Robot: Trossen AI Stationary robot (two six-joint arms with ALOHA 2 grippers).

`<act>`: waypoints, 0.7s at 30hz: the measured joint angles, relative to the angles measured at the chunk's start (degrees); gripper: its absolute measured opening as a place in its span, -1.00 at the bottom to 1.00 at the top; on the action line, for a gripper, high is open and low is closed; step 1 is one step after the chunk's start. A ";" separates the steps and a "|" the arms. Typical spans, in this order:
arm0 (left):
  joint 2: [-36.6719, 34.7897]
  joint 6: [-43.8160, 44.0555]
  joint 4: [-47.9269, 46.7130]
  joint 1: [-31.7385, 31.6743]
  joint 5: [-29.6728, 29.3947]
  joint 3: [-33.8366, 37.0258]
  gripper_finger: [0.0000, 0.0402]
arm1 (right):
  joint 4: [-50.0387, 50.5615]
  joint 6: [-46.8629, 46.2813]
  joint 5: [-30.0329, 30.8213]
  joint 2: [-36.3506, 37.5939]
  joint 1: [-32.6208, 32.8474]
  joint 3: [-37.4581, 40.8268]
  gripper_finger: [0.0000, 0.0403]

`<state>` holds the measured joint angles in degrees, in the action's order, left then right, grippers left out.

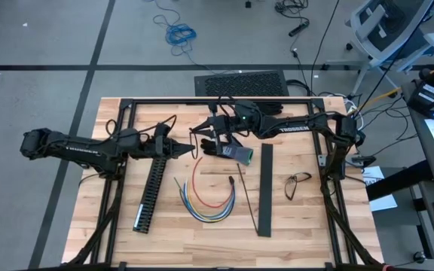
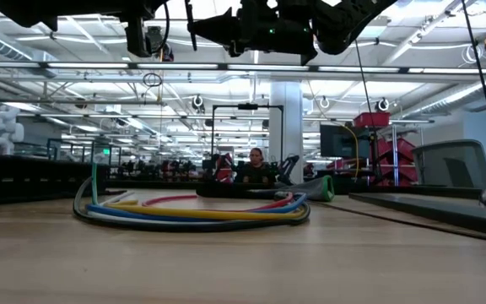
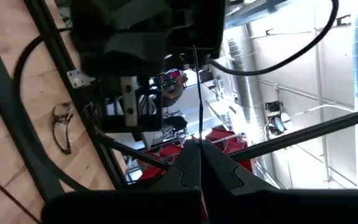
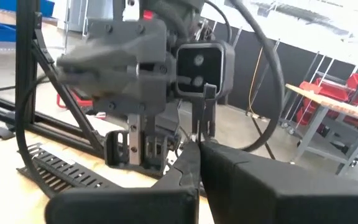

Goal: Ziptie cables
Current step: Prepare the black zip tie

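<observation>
Left arm: extended from left side toward centre, left gripper [image 1: 191, 150] raised, fingers closed. Right arm: reaching in from right side, right gripper [image 1: 202, 135] raised, fingers closed, tip-to-tip with left.

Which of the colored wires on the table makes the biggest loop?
The red wire. In the high view it arcs up far beyond the others, toward the arms, while the yellow, blue and green wires sit nested in a tighter curve below it.

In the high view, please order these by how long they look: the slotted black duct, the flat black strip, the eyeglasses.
1. Slotted black duct
2. Flat black strip: close to the duct, so this order is unsure.
3. Eyeglasses: clearly the smallest.
</observation>
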<state>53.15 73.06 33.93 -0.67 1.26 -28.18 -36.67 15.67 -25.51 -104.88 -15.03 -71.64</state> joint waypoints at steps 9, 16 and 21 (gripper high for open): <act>-0.16 -0.33 0.05 -0.16 0.00 0.00 -1.00 | -0.43 -1.25 -3.02 0.00 -0.33 0.00 -1.00; -0.16 0.09 0.01 -0.11 0.48 0.00 -1.00 | -0.43 -1.27 -3.39 0.00 -0.25 0.00 -1.00; -0.16 0.32 0.31 -0.11 0.79 0.00 -1.00 | -0.35 -1.22 -2.14 0.00 -0.26 0.00 -1.00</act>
<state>52.99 73.38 34.24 -0.78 2.04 -28.18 -37.01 14.46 -27.65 -104.88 -15.29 -71.64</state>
